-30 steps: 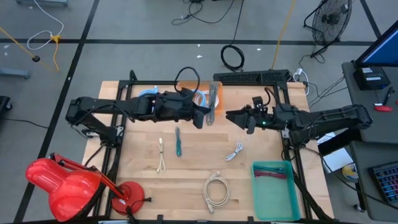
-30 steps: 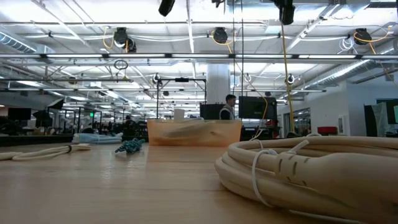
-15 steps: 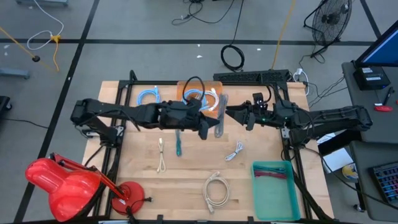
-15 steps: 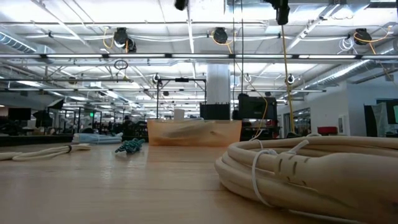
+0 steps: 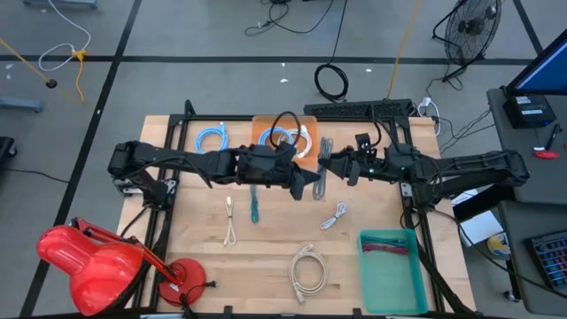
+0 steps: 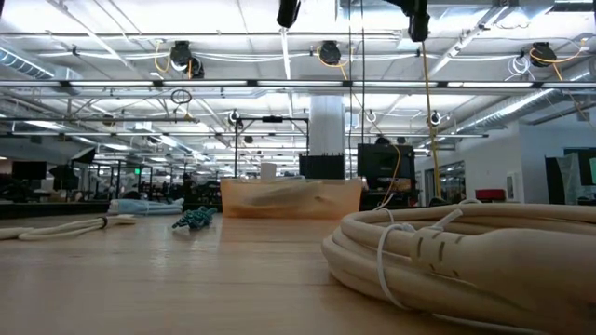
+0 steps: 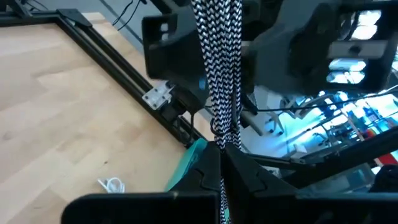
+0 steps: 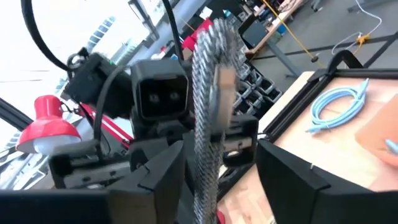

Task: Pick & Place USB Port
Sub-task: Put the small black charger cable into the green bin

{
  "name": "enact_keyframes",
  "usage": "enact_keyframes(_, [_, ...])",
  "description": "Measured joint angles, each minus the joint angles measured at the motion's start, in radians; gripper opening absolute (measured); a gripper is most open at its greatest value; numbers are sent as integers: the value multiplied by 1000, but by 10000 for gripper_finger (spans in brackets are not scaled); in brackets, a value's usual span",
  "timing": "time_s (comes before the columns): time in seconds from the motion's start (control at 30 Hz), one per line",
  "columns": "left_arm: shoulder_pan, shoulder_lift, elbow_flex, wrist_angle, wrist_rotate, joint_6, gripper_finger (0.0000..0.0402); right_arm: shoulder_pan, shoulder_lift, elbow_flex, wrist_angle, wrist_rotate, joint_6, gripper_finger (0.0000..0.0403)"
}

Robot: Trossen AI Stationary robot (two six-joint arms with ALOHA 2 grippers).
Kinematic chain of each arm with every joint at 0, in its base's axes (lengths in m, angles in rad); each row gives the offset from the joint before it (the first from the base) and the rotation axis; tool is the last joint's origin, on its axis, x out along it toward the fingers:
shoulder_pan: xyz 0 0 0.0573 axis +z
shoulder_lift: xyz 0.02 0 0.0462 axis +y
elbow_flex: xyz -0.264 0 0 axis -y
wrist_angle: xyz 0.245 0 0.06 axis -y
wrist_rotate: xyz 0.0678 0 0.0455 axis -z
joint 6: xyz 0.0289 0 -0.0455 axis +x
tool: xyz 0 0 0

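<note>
Both arms meet mid-table, left tool clamped shut, right tool with fingers spread

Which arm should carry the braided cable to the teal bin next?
Probably right. The left gripper holds the braided cable up mid-table, and the right gripper already brackets it with open fingers. The teal bin sits on the right arm's side.

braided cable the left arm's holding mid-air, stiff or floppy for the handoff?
Probably semi-floppy: the braided cable hangs as a doubled bundle from the shut left gripper, fairly straight. Likely light, since one pinch carries it. The woven sleeve looks textured, so slip seems unlikely as the right gripper straddles it, jaws apart.
</note>
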Motion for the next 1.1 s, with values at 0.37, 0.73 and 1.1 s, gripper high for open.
enact_keyframes(0.37, [3,-19,0,8,134,19,49,1,-9,0,32,-80,-52,14])
enact_keyframes(0.73, [-28,-86,0,-47,259,55,77,0,-119,0,139,-285,-85,9])
enact_keyframes(1.1, [-26,-125,0,-228,216,64,57,98,-227,0,70,-918,153,11])
